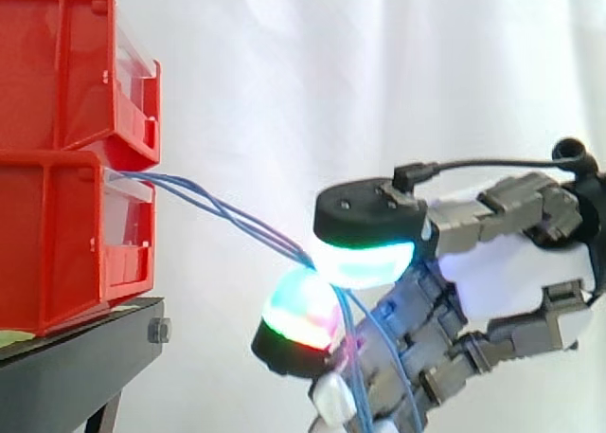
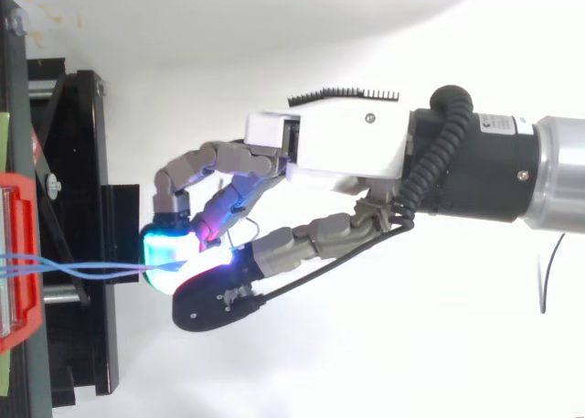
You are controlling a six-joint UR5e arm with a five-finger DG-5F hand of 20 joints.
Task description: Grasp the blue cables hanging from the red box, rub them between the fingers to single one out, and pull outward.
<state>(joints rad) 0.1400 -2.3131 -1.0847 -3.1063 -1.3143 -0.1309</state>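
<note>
You're seeing the hand (image 2: 338, 148) pinching the thin blue cables (image 1: 227, 212) between its glowing pads (image 1: 365, 262) (several strands, bunched together), which are slanting down from the lower red box (image 1: 57, 243).

The side view sits close, level with the red bins (image 1: 71, 168), facing across their front; the top view looks down, the bins at its left edge. Both share the bins' front, the blue cables (image 1: 232, 215) and the hand (image 1: 511, 281).
</note>
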